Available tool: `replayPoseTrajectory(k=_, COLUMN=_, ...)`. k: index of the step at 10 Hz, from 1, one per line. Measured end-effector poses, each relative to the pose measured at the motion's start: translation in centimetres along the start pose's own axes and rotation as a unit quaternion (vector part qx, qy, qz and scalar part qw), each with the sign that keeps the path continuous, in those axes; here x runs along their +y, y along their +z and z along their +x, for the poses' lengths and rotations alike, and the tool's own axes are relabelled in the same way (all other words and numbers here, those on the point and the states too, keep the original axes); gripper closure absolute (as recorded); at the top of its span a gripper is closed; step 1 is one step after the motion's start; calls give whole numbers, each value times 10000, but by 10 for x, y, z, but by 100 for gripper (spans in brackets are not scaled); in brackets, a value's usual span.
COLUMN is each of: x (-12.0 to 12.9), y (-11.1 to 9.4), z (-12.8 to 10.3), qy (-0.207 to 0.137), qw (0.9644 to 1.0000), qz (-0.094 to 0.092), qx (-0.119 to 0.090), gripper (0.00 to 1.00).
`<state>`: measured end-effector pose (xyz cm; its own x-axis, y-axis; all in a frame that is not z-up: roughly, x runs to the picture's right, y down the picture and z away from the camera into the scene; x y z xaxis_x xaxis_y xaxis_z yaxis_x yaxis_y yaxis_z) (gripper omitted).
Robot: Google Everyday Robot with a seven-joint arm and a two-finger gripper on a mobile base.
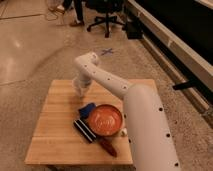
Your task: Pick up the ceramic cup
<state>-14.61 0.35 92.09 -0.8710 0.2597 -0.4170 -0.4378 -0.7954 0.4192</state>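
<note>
The ceramic cup [78, 90] is a small whitish shape on the far left part of the wooden table [52, 135]. It is mostly covered by my gripper [80, 91], which comes down on it from above at the end of the white arm [115, 90]. I cannot tell whether the cup is off the table surface.
A red-orange bowl [105, 120] stands in the middle of the table with a blue object [86, 109] at its left. A dark striped object [84, 131], a red-brown object [107, 146] and a small white item [123, 132] lie by the bowl. An office chair [105, 15] stands far behind.
</note>
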Motion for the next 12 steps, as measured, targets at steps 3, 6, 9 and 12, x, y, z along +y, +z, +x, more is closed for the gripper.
replayPoseTrajectory(k=3, x=2, y=-18, z=-3, qy=62, qw=9998, qz=-211, qx=-3, gripper=100)
replayPoseTrajectory(k=6, x=3, y=-53, z=1, qy=21, qw=9989, qz=-424, qx=171, gripper=100)
replayPoseTrajectory(k=9, x=3, y=-95, z=5, qy=-163, qw=9973, qz=-623, qx=359, gripper=100)
replayPoseTrajectory(k=12, x=2, y=-104, z=10, qy=-239, qw=9969, qz=-627, qx=421, gripper=100)
